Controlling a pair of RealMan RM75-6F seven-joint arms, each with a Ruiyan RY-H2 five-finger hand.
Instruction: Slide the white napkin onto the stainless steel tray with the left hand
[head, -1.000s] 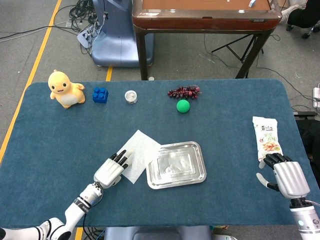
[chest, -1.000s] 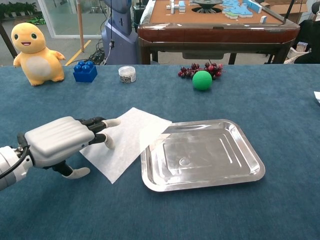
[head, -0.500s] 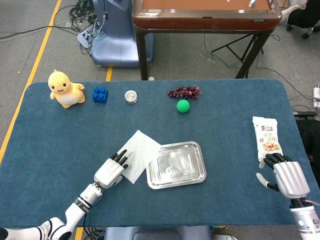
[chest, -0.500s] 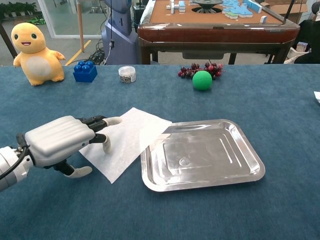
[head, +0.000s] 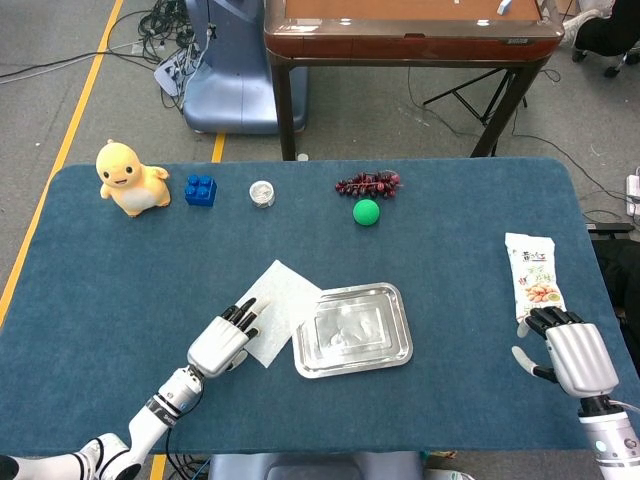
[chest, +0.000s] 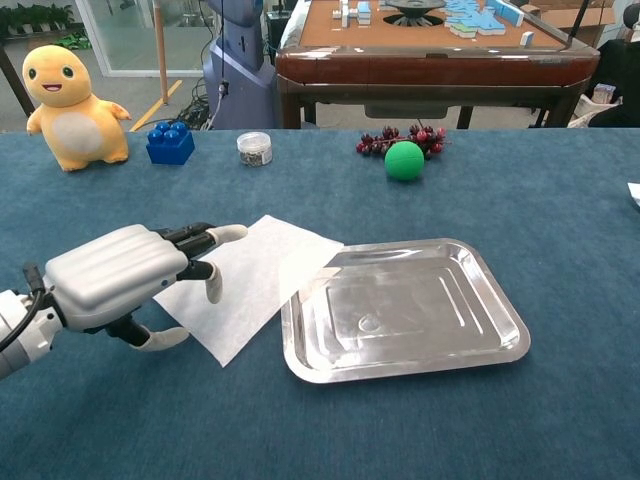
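The white napkin (head: 278, 305) (chest: 258, 275) lies flat on the blue tablecloth, and its right corner laps over the left rim of the stainless steel tray (head: 352, 330) (chest: 420, 310). My left hand (head: 220, 343) (chest: 115, 278) is at the napkin's left edge. Its fingers (chest: 205, 240) stretch out over the paper and its thumb points down beside the near corner. It holds nothing. Whether the fingertips touch the napkin I cannot tell. My right hand (head: 570, 355) hovers far right near the table's front edge, fingers loosely apart and empty.
A snack packet (head: 533, 275) lies just beyond the right hand. Along the far side stand a yellow duck toy (head: 128, 177) (chest: 70, 95), a blue brick (head: 200, 190), a small jar (head: 262, 193), dark grapes (head: 368, 184) and a green ball (head: 366, 212) (chest: 404, 160).
My left hand has risen slightly, its fingertips now a little higher over the napkin's edge. The napkin, the tray and the right hand have not moved.
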